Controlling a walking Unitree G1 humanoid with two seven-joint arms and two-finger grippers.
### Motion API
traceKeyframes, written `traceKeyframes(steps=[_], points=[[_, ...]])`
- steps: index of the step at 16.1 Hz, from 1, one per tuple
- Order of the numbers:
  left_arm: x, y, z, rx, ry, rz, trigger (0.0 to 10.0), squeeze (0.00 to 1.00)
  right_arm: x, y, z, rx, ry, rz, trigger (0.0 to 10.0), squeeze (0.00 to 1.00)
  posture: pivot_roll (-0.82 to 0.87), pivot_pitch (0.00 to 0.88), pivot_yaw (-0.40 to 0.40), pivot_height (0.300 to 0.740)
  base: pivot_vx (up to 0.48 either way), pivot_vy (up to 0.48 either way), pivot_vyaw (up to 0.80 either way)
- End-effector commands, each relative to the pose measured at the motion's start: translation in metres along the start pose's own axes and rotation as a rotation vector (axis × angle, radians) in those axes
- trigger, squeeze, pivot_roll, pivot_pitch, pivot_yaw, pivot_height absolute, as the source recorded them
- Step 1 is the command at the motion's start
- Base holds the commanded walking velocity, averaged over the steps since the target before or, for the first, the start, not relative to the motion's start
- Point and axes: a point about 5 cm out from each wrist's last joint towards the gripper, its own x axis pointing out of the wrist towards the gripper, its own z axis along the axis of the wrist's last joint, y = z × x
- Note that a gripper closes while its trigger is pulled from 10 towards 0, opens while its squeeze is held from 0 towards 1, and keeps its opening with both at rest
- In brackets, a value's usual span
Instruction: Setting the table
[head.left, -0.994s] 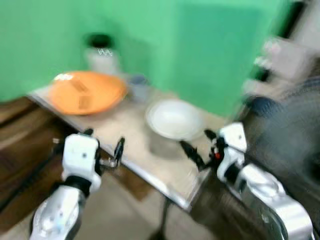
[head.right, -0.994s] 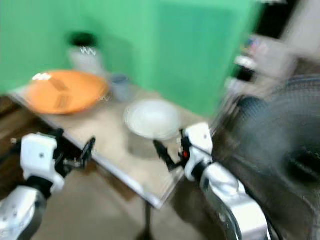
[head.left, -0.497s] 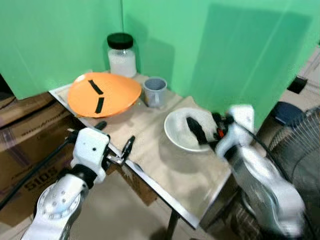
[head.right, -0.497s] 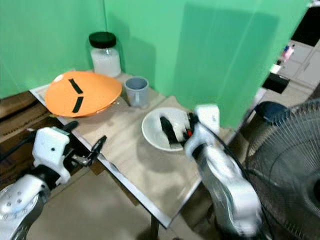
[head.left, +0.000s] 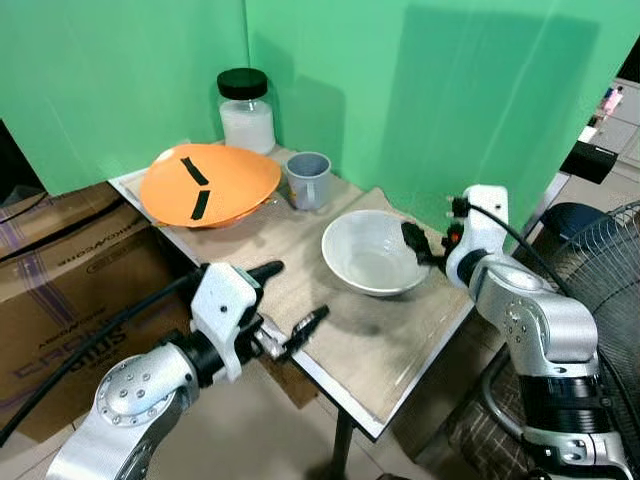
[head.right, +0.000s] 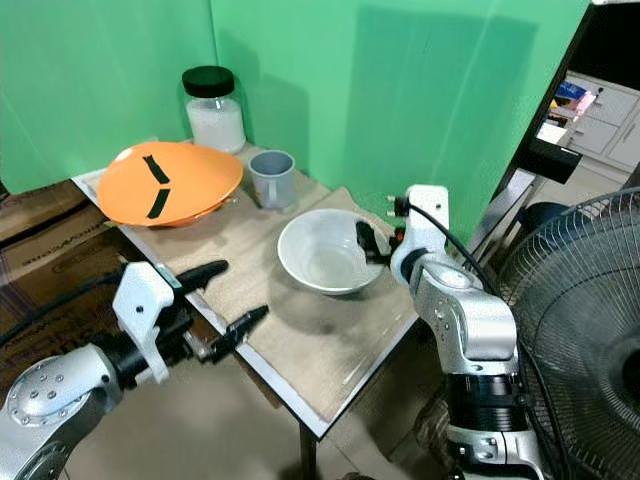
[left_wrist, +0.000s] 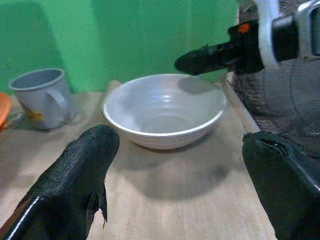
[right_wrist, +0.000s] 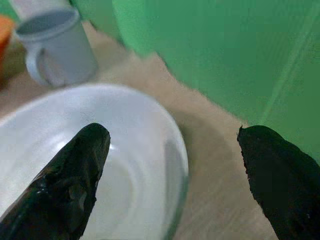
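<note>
Bowl (head.left: 373, 252) mid-bench (head.left: 340, 340), beside mug (head.left: 308, 181). Right gripper (right_wrist: 172, 175) jaws released, straddling far rim; best lowered square over rim before pinching, then lifted level. Left gripper (head.left: 283, 305) released at near edge.

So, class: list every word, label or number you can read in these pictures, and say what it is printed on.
Cardboard box, upper line: dark print, too blurred and tilted to read.
Cardboard box, lower line: larger dark print, only partly in view, not legible.
Glass jar, grey mug, white bowl, orange plate: no text.
</note>
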Motion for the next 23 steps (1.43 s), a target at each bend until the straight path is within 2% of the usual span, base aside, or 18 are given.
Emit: traceKeyframes(steps=[1, 2, 3, 5, 6, 7, 10, 23], points=[[-0.002, -0.005, 0.001, -0.002, 0.010, -0.043, 10.0, 0.42, 0.003, 0.000, -0.004, 0.034, 0.076, 0.015, 10.0, 0.00, 0.09, 0.000, -0.011, 0.740, 0.000, 0.000, 0.00], [-0.003, -0.005, 0.000, -0.003, 0.018, -0.050, 10.0, 0.42, 0.005, 0.002, -0.011, 0.080, 0.146, 0.048, 10.0, 0.00, 0.09, 0.000, -0.015, 0.740, 0.000, 0.000, 0.00], [-0.004, -0.005, -0.001, -0.003, 0.020, -0.047, 10.0, 0.42, 0.005, 0.003, -0.019, 0.109, 0.207, 0.050, 6.7, 0.00, 0.10, 0.000, -0.017, 0.740, 0.000, 0.000, 0.00], [-0.004, -0.004, -0.001, -0.003, 0.023, -0.042, 10.0, 0.42, 0.006, 0.003, -0.024, 0.186, 0.236, 0.056, 0.0, 0.00, 0.10, 0.000, -0.019, 0.740, 0.000, 0.000, 0.00], [-0.004, -0.004, -0.001, -0.004, 0.023, -0.042, 10.0, 0.42, 0.007, 0.002, -0.024, 0.194, 0.238, 0.054, 0.0, 0.00, 0.10, 0.000, -0.019, 0.740, 0.000, 0.000, 0.00], [-0.004, -0.005, -0.001, -0.004, 0.026, -0.044, 10.0, 0.42, 0.008, 0.001, -0.024, 0.270, 0.252, 0.062, 0.0, 0.00, 0.10, 0.000, -0.019, 0.740, 0.000, 0.000, 0.00], [-0.005, -0.005, -0.001, -0.007, 0.029, -0.050, 10.0, 0.42, 0.008, 0.002, -0.020, 0.368, 0.261, 0.087, 0.0, 0.00, 0.10, 0.000, -0.020, 0.740, 0.000, 0.000, 0.00], [-0.005, -0.006, -0.002, -0.016, 0.057, -0.074, 10.0, 0.42, 0.007, 0.002, -0.020, 0.380, 0.270, 0.076, 0.0, 0.00, 0.09, 0.000, -0.018, 0.740, 0.000, 0.000, 0.00]])
